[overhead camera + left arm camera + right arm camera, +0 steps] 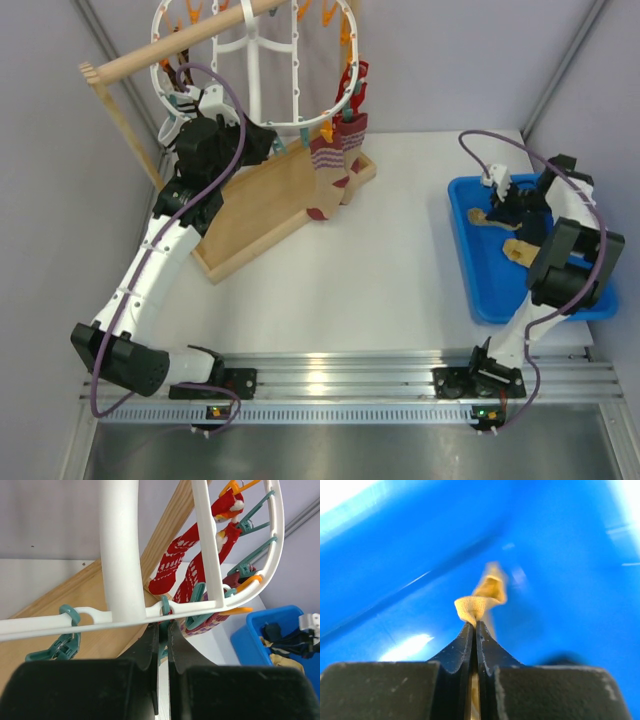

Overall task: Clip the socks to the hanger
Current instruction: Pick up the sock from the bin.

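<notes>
Sock (473,607), tan, pinched in right hand (476,625) over tray (480,285), well right of hanger (120,540). Left hand (160,630) clenched on teal clip (165,600) at hanger's rim; sock likely needs carrying left to it.

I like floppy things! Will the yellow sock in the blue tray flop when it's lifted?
Probably floppy: the tan sock curls over where the right gripper pinches it. It looks thin, so likely light. Cloth between shut jaws probably won't slip.

Noted: white hanger (120,545), orange and teal clips (56,649), red white-patterned hung socks (172,562), tan-yellow sock (475,607), blue tray (480,290).
</notes>
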You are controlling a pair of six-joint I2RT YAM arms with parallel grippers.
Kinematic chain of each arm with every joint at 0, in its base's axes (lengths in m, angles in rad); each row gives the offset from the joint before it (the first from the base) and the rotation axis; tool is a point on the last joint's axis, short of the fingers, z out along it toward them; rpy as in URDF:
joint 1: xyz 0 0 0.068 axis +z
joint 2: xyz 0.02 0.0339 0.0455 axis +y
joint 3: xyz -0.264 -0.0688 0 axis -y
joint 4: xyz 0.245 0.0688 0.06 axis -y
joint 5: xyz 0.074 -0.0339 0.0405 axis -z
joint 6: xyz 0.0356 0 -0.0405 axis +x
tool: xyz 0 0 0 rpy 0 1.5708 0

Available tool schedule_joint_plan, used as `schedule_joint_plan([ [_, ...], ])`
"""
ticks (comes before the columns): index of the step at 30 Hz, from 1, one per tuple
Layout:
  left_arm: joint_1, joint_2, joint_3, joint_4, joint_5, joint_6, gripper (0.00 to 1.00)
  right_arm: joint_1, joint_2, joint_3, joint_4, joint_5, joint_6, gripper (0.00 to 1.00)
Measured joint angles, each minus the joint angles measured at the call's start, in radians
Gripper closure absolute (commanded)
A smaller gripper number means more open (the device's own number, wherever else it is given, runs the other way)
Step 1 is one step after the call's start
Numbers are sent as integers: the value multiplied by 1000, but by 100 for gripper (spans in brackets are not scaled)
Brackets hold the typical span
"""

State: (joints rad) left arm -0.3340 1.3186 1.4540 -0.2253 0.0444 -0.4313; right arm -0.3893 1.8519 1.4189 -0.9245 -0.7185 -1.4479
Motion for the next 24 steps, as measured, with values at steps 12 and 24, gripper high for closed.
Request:
schedule_joint_plan([
  [12, 5, 7, 0, 7, 24, -10, 100, 127, -325, 84, 131, -245, 475, 100],
  [24, 8, 16, 1, 16, 44, -20, 100, 653, -455, -92, 721, -179, 1343, 100],
])
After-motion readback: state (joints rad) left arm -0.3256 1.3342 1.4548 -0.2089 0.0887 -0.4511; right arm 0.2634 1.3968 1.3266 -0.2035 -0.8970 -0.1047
